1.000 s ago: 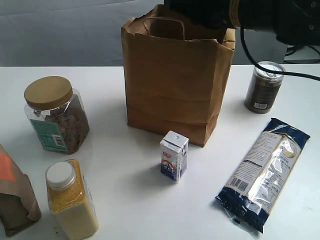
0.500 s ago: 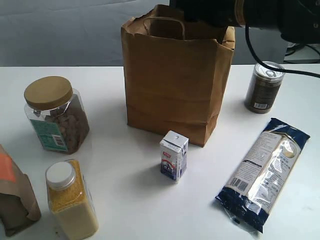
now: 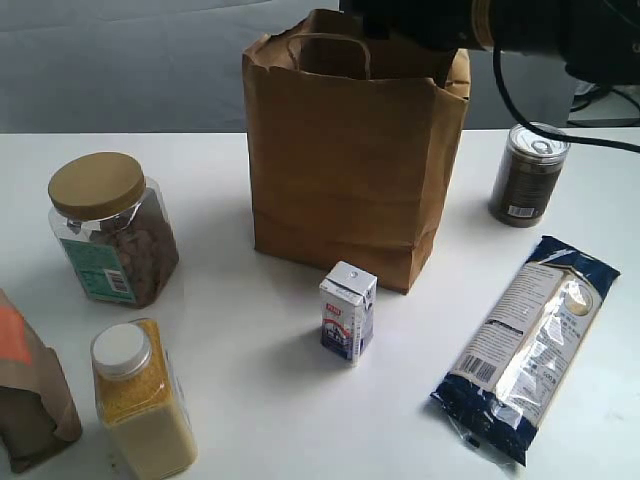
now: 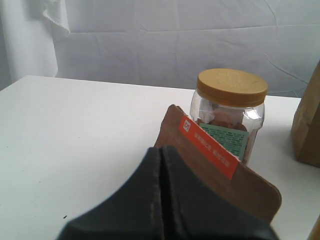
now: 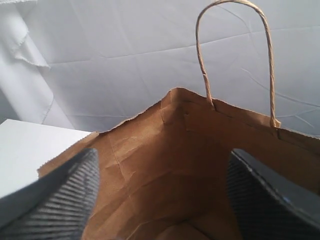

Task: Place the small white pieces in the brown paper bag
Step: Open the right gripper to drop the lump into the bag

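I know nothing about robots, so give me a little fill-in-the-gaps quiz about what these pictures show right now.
1. The right gripper hangs at the top of the brown paper bag with its jaws ___.
2. The left gripper, near the pouch with the orange label, is ___.
3. The bottle of yellow grains has a ___ cap.
4. In the exterior view, the can stands to the ___ of the bag.
Missing words: open; shut; white; right.

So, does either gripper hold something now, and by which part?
Nothing is held. The right gripper is open and empty at the mouth of the brown paper bag; the left gripper is shut on nothing.
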### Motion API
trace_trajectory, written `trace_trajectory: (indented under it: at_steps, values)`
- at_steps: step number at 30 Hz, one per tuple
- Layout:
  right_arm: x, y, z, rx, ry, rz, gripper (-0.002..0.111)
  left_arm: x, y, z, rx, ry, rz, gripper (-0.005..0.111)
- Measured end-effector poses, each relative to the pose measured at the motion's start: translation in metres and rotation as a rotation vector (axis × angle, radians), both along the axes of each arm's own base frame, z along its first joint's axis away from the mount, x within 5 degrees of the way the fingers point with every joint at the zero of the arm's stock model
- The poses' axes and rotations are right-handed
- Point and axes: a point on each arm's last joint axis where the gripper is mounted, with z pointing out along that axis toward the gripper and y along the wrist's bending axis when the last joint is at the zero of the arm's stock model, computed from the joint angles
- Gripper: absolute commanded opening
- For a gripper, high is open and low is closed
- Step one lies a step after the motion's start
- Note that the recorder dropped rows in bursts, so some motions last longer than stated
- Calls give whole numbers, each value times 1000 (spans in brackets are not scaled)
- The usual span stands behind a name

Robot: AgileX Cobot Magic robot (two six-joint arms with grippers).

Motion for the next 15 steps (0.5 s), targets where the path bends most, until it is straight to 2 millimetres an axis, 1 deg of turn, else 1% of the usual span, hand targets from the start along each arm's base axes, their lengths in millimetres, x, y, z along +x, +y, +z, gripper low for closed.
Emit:
trace_trajectory:
  at_steps: [1, 3, 5, 8, 9, 12, 15]
  values:
    - [0, 0, 0, 0, 0, 0, 61, 0, 0, 0, 0, 0, 0, 0]
    - [-1, -2, 4, 6, -9, -6, 49, 0, 0, 0, 0, 0, 0, 0]
    - [-5, -5, 13, 15, -31, -8, 31, 0, 0, 0, 0, 0, 0, 0]
    - [-12, -14, 31, 21, -91, -19, 2, 0, 0, 0, 0, 0, 0, 0]
    - [-16, -18, 37, 17, -114, -23, 0, 0, 0, 0, 0, 0, 0, 0]
    - [-28, -37, 48, -33, -201, -67, 0, 0, 0, 0, 0, 0, 0, 0]
    - [-38, -60, 44, -181, -301, -158, 0, 0, 0, 0, 0, 0, 0, 0]
